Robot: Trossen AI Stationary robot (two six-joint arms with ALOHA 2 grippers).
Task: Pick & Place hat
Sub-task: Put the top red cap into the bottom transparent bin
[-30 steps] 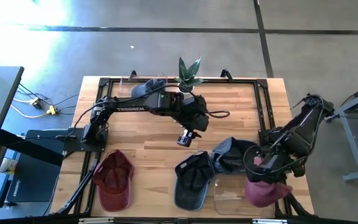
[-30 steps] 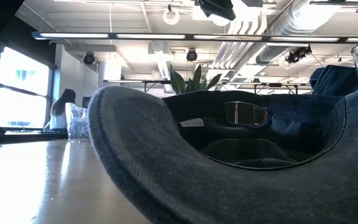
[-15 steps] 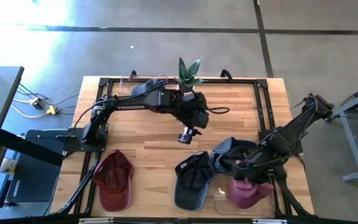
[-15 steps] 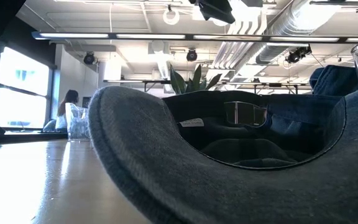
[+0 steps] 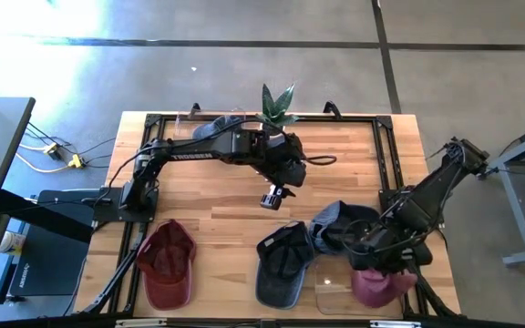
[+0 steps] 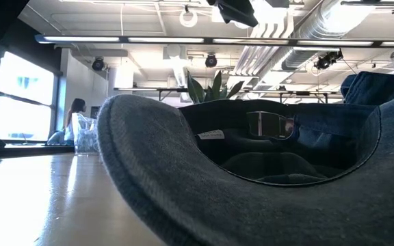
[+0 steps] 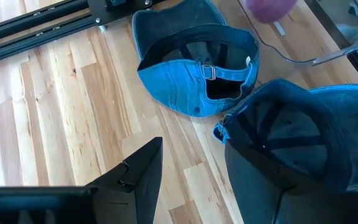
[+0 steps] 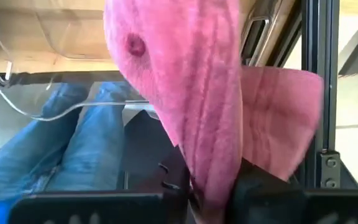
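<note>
My right gripper [image 5: 378,264] is shut on a pink hat [image 5: 383,284] over the table's near right corner, beside a clear container [image 5: 334,278]. In the right wrist view the pink hat [image 8: 185,81] fills the frame, button side showing. My left gripper [image 5: 272,197] hovers open above the table's middle. Its wrist view shows a blue hat [image 7: 194,62] and a dark blue hat [image 7: 303,137] lying hollow side up beyond my open fingers [image 7: 138,177]. A red hat [image 5: 165,264] lies near the left near corner. My right gripper pinches the pink hat between its two fingers at a bunched fold of the crown [image 8: 213,180], close to the brim [image 8: 284,118]. The hat is lifted clear of the table and crumpled. The hat's cloth hides the fingertips.
The dark blue hat [image 6: 252,157] fills the low view just in front of the camera. A potted plant [image 5: 277,109] and another blue hat [image 5: 217,129] sit at the far edge. Black frame rails [image 5: 386,173] run along the table's sides. Bare wood lies left of centre.
My right arm has reached out and swung the pink hat toward the table's left along the near edge, then back a little to the right, keeping hold throughout. The hat now hangs nearer the clear container than a second ago.
</note>
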